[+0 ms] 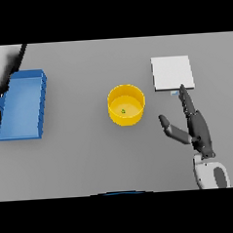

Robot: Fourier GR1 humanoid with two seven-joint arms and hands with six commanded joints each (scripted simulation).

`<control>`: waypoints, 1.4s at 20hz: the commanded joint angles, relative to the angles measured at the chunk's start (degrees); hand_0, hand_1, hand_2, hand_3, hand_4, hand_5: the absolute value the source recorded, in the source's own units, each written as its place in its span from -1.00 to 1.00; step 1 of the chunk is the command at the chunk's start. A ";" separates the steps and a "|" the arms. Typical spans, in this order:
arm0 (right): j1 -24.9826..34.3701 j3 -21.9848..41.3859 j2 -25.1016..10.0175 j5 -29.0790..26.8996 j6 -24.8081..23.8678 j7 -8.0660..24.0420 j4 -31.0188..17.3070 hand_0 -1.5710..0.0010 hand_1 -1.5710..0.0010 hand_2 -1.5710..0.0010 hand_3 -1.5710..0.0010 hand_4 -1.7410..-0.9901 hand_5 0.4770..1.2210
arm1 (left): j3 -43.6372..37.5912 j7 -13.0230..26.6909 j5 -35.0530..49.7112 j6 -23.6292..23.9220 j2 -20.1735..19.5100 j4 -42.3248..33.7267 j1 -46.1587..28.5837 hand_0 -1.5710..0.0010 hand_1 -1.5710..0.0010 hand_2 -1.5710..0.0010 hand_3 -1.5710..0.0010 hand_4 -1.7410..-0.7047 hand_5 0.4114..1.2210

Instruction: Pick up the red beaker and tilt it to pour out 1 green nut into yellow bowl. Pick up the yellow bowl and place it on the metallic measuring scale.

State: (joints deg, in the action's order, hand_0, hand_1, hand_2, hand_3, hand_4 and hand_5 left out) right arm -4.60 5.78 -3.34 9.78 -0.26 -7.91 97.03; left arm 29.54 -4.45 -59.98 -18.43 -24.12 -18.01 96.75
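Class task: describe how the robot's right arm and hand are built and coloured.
Besides part of the left arm, the right arm shows. Its right hand is dark grey with slim segmented fingers and a separate thumb. Below it the forearm is a rounded white shell with a grey oval panel. No cables or markings are visible.

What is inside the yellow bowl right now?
One small green nut lies on the floor of the yellow bowl, near its centre. Nothing else shows inside, and the interior is uncovered.

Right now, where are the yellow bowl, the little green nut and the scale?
yellow bowl [114, 116]: head view, front outer wall.
green nut [123, 110]: head view, its top.
scale [172, 72]: head view, middle of its plate.
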 commanded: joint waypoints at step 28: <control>1.50 0.13 -2.25 0.36 1.46 -0.22 -1.80 1.00 1.00 1.00 1.00 0.56 -0.48 | -31.83 34.97 45.15 24.67 -4.08 -41.26 -64.40 -1.00 -1.00 -1.00 -1.00 -0.83 0.13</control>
State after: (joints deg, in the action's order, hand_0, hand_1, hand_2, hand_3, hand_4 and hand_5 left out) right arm -3.09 5.91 -5.59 10.14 1.20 -8.12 95.23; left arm -2.29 30.44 -14.78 6.29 -28.21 -59.26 32.36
